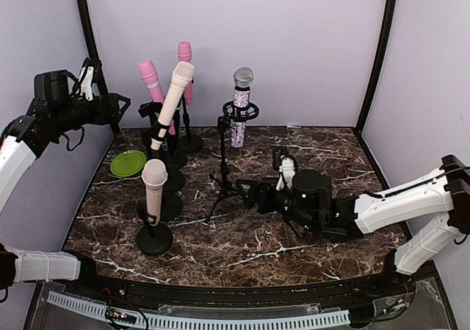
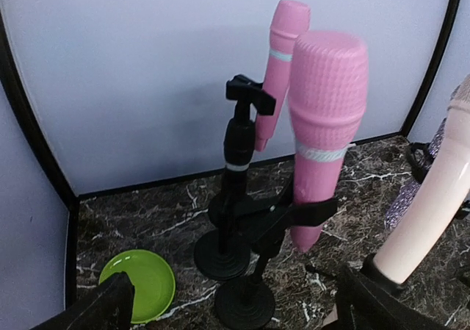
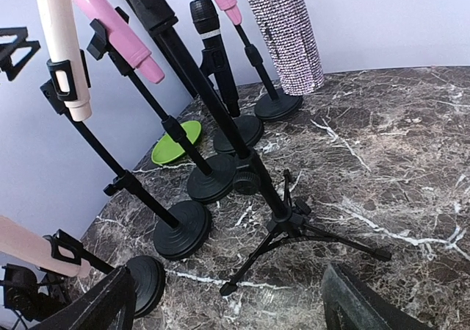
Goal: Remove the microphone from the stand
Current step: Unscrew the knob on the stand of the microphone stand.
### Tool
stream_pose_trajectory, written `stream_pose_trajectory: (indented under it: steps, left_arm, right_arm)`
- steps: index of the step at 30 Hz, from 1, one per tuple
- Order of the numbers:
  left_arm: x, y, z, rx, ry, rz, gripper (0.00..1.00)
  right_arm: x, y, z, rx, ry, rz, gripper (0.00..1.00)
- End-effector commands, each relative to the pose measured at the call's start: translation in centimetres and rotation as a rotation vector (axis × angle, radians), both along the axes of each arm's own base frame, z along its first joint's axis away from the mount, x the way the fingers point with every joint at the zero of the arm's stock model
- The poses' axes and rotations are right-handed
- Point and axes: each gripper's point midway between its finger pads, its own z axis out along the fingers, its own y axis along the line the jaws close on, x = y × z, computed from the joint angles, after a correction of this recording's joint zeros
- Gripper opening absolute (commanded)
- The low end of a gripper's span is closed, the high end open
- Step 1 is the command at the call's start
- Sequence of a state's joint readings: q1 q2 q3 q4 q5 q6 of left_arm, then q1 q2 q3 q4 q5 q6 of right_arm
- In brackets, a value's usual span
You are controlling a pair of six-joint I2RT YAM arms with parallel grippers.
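Since both grippers are released and empty, approach is free.
- Left gripper: raised at left, judged nearer arm.
- Pink microphone: dead ahead of it, clamped in black clip, long axis near upright, head up, slight tilt.
- Right gripper: low beside tripod stand.
- Brands, labels, writing: none legible.

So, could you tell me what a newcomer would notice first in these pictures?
Likely the glittery microphone with a silver head, standing in a ring on the tripod stand mid-table. Left of it crowd pink microphones and cream microphones on round-based stands, with a lime-green plate near the left edge.
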State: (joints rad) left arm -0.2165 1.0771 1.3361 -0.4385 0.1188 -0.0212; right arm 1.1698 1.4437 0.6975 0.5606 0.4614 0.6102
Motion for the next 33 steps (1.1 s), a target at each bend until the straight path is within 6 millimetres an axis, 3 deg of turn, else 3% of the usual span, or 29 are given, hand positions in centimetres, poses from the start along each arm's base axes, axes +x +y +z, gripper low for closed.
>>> stream_pose_trajectory:
  steps: [1,4,9,13,18,23,33]
  left_arm:
    - [-0.5,2.5,-2.2,-0.074,-0.017,0.095,0.99]
    - [-1.2,3.7,-4.5,-0.065,-0.008,0.152,0.99]
    - [-2.0,4.1,-8.3,-0.014,0.011,0.155,0.99]
    - [-2.4,4.2,-9.7,0.015,-0.015,0.145,0.98]
    - [-2.5,4.6,-10.2,0.075,-0.022,0.154,0.98]
    - [-2.5,5.0,-11.9,0.100,0.013,0.171,0.98]
    - [-2.3,5.3,-12.4,0.118,0.025,0.187,0.97]
  right_arm:
    - [0.1,1.3,2.2,0.062,-0.026,0.046,0.89]
    - [-0.1,1.9,2.3,0.051,-0.035,0.074,0.89]
    - [0.5,3.3,2.2,0.015,-0.021,0.074,0.89]
    - [0.7,4.1,2.2,0.033,-0.033,0.095,0.89]
    - [2.2,3.5,0.9,0.095,-0.004,0.060,0.87]
    - [3.6,3.7,-0.5,0.097,0.026,0.058,0.85]
    - [6.0,2.9,-1.6,0.093,0.053,0.070,0.73]
